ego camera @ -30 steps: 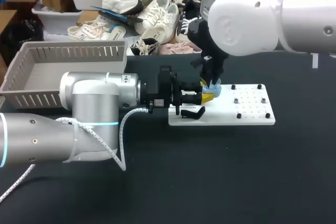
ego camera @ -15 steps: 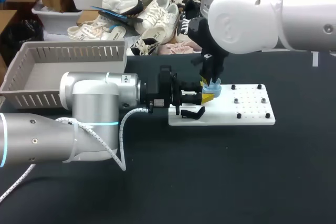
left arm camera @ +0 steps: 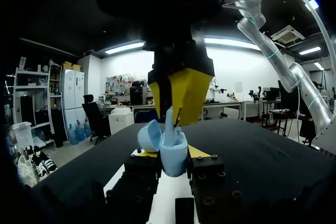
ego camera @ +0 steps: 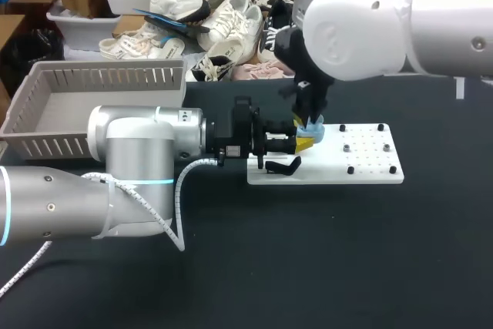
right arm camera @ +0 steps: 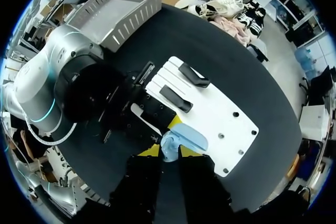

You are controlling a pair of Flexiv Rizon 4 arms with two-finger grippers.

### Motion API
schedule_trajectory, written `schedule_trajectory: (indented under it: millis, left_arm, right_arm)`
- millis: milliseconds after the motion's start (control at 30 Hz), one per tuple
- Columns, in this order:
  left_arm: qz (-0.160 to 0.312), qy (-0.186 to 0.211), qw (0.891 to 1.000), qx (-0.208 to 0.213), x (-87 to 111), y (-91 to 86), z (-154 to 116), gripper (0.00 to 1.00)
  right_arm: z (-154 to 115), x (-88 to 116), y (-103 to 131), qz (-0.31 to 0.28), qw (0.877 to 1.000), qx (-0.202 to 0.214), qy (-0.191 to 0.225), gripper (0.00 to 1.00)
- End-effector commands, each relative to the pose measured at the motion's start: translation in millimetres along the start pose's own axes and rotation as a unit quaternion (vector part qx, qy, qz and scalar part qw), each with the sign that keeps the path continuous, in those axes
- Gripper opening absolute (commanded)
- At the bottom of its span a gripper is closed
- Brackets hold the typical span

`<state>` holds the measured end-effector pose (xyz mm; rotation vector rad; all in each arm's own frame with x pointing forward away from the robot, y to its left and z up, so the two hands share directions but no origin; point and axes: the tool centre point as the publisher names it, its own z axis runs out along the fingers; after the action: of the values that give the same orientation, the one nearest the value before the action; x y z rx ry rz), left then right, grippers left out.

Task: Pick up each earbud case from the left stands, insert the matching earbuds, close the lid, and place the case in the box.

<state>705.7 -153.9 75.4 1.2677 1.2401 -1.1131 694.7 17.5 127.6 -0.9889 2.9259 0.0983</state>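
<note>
— Where's the earbud case (left arm camera: 173, 157) from where you stand?

— In the left claw (ego camera: 305, 142). That arm lies low across the worktop (ego camera: 308, 252), coming in from the left. Its two fingers are clamped on the pale blue case from either side, holding it over the left end of the white board (ego camera: 370, 161).

— Lid up or down?

— Up. The lid (left arm camera: 151, 135) is hinged back (tipped off to one side of the body), so the case is open at the top.

— And the other arm?

— It comes down from above, right over the case. The right claw (left arm camera: 177, 109) has its yellow tips drawn almost together, pinched on a slim pale blue piece. It's an earbud (left arm camera: 169, 121) by the look of it, and its lower end reaches into the open case.

— Touching the case, then?

— The earbud meets it. Whether the yellow tips themselves touch it, I cannot tell from here.

— What else is on the board?

— Two black stands (right arm camera: 193, 75) side by side at the left claw's end, and a few small dark pegs (ego camera: 348, 146) dotted over the other end.

— The box?

— The grey box (ego camera: 46, 105), with slatted walls, sits at the far left of the worktop, well apart from both claws.
</note>
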Motion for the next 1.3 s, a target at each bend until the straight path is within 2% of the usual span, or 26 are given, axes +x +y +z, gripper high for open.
schedule_trajectory:
  millis: [33,1300]
  left_arm:
    - [0.0,-0.001,1.0,-0.001,0.5,-0.1,0.4,0.0]
    - [0.0,-0.001,1.0,-0.001,0.5,-0.1,0.4,0.0]
  right_arm:
    - [-3.1,1.9,0.1,0.002,1.0,0.002,-0.001,0.0]
    - [0.6,6.1,-0.7,0.011,1.0,0.003,0.004,0.0]
